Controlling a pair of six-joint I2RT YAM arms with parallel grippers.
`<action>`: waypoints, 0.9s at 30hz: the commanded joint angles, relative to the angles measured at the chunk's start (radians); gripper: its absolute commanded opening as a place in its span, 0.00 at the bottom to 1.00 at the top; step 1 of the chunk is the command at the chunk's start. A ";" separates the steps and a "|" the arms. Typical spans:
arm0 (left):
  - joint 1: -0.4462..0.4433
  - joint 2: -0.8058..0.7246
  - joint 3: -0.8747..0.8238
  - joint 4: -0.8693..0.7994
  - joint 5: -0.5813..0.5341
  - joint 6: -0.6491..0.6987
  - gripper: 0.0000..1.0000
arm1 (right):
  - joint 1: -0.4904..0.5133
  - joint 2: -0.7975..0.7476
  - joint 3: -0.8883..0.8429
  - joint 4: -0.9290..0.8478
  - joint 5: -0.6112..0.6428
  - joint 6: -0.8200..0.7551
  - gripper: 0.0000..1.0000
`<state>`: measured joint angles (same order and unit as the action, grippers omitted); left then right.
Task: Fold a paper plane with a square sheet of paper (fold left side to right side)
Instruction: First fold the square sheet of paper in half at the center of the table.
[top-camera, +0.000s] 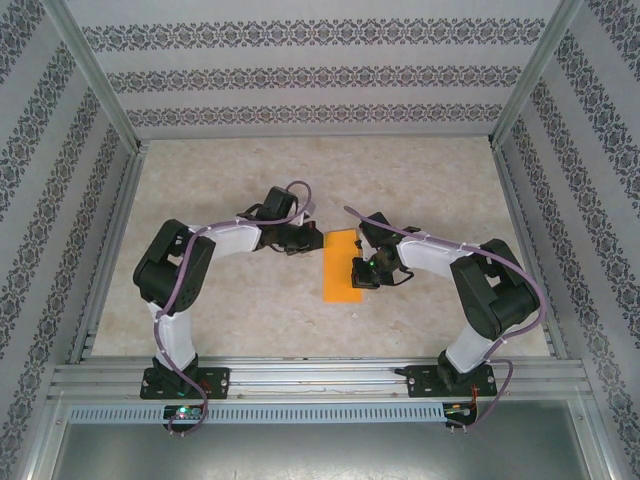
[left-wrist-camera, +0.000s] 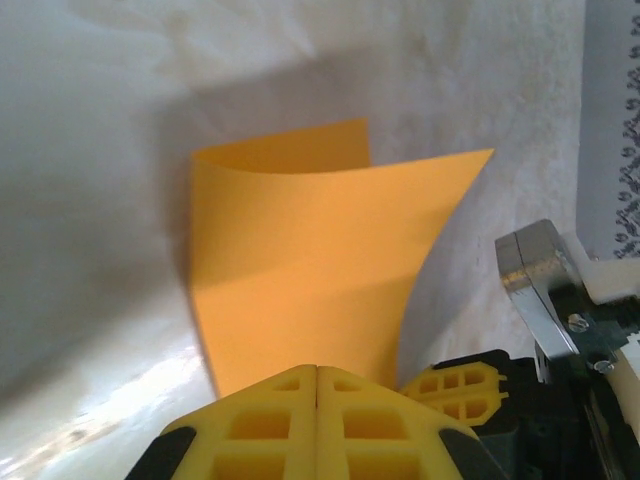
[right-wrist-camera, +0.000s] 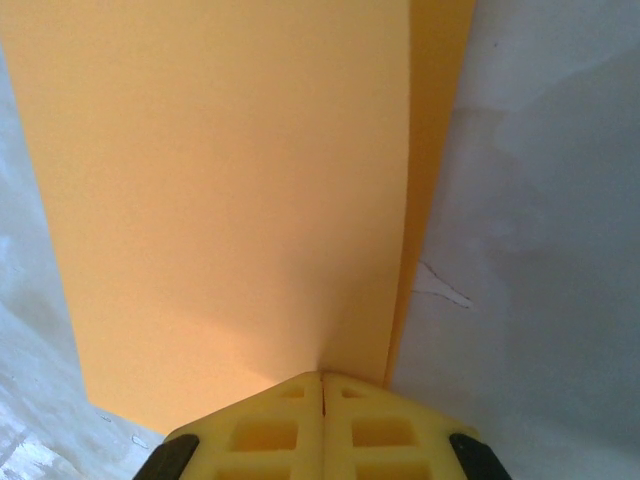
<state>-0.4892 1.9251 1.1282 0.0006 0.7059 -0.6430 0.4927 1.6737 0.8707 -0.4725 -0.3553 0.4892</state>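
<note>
The square sheet of paper (top-camera: 342, 265) is bright orange and lies folded in half as a narrow upright rectangle at the middle of the table. My left gripper (top-camera: 316, 241) is shut, its tips moving above the sheet near its far left corner. In the left wrist view the top layer of the sheet (left-wrist-camera: 300, 260) bows upward ahead of the left gripper (left-wrist-camera: 317, 368). My right gripper (top-camera: 362, 272) is shut at the sheet's right edge. In the right wrist view the right gripper (right-wrist-camera: 321, 375) touches the top layer of the sheet (right-wrist-camera: 230, 200), which dimples there, and the lower layer sticks out on the right.
The pale mottled tabletop (top-camera: 200, 200) is boxed in by patterned walls and aluminium rails (top-camera: 320, 375). The right gripper's yellow fingers (left-wrist-camera: 455, 385) and a metal bracket (left-wrist-camera: 535, 270) sit close beside my left gripper.
</note>
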 joint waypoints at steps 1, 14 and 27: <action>-0.024 0.062 0.042 0.085 0.045 -0.033 0.02 | -0.013 0.060 -0.030 -0.092 0.141 -0.020 0.00; -0.022 0.204 0.146 0.104 -0.041 -0.004 0.00 | -0.011 0.063 -0.035 -0.096 0.151 -0.013 0.00; 0.009 0.217 0.061 0.157 -0.114 -0.017 0.00 | -0.011 0.066 -0.038 -0.111 0.157 -0.017 0.00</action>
<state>-0.5068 2.1220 1.2209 0.1627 0.6697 -0.6666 0.4931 1.6768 0.8749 -0.4801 -0.3527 0.4892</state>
